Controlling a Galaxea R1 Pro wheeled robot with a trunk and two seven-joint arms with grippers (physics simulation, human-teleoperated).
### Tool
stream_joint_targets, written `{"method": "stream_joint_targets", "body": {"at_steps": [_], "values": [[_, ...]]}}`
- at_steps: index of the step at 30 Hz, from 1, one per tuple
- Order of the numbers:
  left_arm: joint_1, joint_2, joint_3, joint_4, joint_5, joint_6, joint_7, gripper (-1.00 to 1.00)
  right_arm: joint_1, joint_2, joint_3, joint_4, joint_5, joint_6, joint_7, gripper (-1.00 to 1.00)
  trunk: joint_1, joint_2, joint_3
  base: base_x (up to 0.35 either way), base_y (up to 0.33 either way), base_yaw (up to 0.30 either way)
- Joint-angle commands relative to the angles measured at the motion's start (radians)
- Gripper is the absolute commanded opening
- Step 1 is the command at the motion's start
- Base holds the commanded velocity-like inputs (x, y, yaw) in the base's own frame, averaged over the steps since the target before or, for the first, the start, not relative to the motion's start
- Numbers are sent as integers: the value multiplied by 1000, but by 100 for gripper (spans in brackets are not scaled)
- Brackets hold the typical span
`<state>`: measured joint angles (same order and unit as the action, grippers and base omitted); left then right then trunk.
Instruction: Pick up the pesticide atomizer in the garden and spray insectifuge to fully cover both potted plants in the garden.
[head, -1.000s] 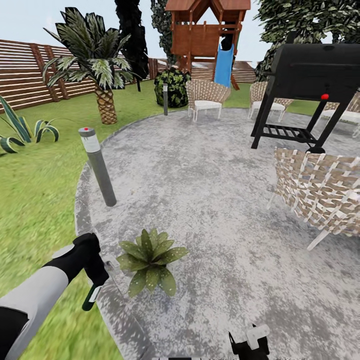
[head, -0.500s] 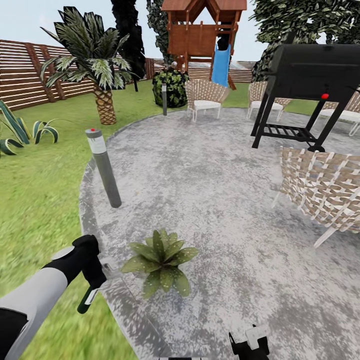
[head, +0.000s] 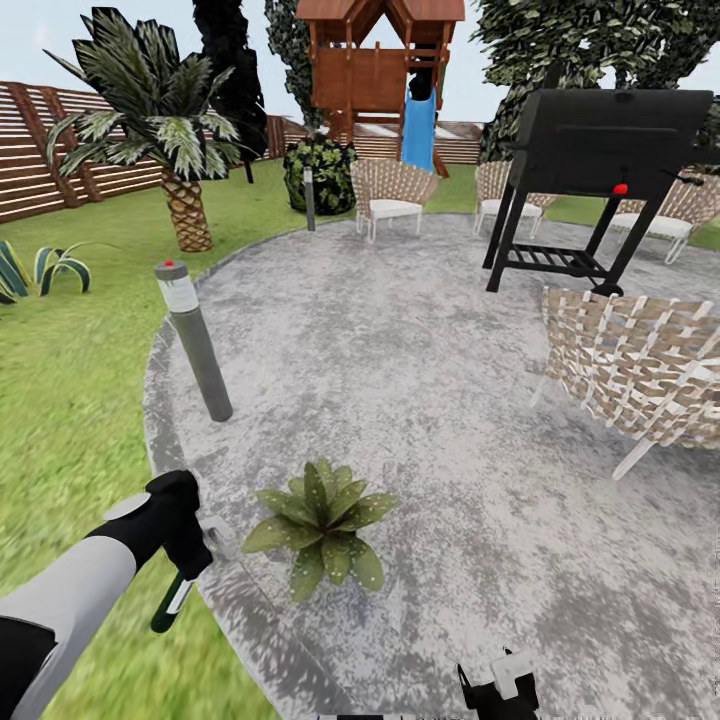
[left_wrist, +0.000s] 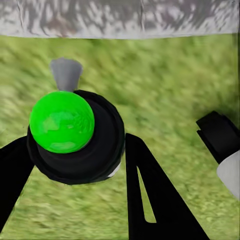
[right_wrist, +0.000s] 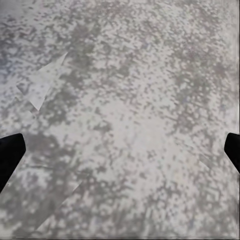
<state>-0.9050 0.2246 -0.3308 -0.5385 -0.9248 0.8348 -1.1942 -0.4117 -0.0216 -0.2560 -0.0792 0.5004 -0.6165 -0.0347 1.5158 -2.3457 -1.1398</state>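
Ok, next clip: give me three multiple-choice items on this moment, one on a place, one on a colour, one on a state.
1. Where does the low leafy potted plant stand?
A. on the grey patio near its edge
B. under the black grill
C. on a woven chair

2. What colour is the slide on the wooden play tower?
A. yellow
B. blue
C. red

3. What is the left hand doing?
A. hanging open
B. gripping the lamp post
C. shut on the spray bottle

Answers:
1. A: the plant stands on the paving, close to the lawn.
2. B: the slide is plainly blue.
3. C: in the left wrist view the fingers close around the spray bottle.
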Motion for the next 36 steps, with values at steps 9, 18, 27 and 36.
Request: {"method": "stream_joint_targets", "body": {"at_steps": [9, 18, 27, 36], "values": [[-6, -16, -6, -7, -5, 8, -8, -100, -1, 0, -6, 2, 10, -3, -4, 100, 0, 0, -1, 0, 101, -262], [0, -16, -9, -5, -6, 7, -7, -100, -1, 0, -6, 2, 10, -3, -4, 100, 0, 0, -1, -84, 281, -9], [-1, -23, -5, -6, -6, 8, -9, -100, -1, 0, -6, 2, 10, -3, -4, 100, 0, 0, -1, -153, 93, 0], [-17, -25, 0, -12, -6, 9, -9, -100, -1, 0, -6, 2, 10, -3, -4, 100, 0, 0, -1, -49, 38, -16]]}}
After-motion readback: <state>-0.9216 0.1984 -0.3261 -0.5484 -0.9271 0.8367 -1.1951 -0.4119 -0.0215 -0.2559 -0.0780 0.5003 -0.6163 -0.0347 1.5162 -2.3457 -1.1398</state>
